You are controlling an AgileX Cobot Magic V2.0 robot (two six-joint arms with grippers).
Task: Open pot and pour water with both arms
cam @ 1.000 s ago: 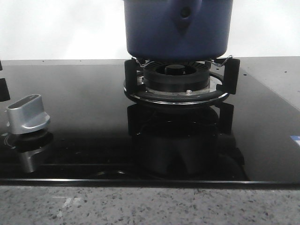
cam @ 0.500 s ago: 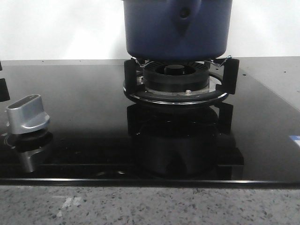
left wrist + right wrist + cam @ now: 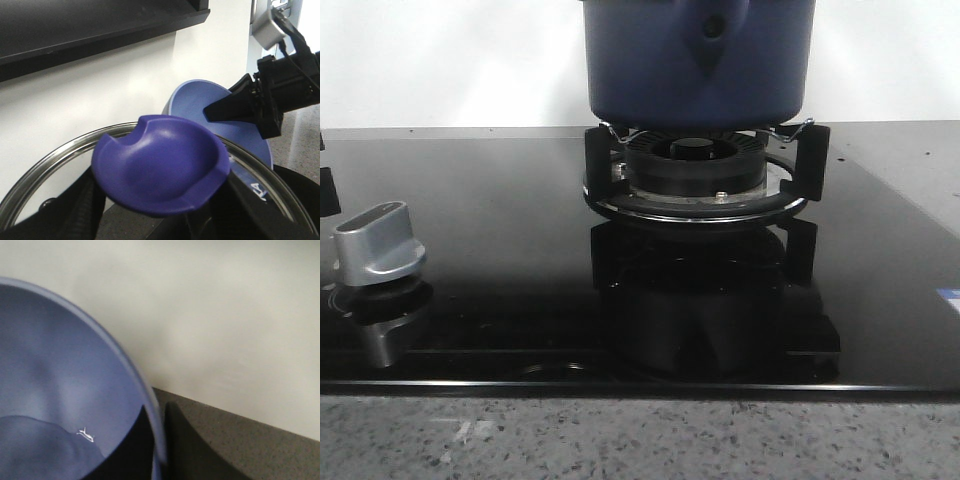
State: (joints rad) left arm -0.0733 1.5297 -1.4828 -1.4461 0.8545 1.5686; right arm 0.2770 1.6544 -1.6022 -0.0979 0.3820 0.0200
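Note:
The dark navy pot [image 3: 698, 60] rests on the supports over the black burner [image 3: 695, 175], its top out of the front view. In the left wrist view its lighter blue inside [image 3: 195, 102] shows, with my right gripper [image 3: 225, 107] clamped on its rim. In the right wrist view the rim [image 3: 150, 410] runs between the two dark fingers of my right gripper [image 3: 159, 450]. My left gripper [image 3: 160, 220] is shut on the blue knob [image 3: 160, 167] of the glass lid [image 3: 45, 165], held up beside the pot.
A silver stove knob [image 3: 378, 245] stands at the left on the glossy black cooktop [image 3: 500, 250]. A speckled grey counter edge [image 3: 640, 440] runs along the front. A white wall is behind, with a dark shelf [image 3: 90, 25] above.
Nothing has moved.

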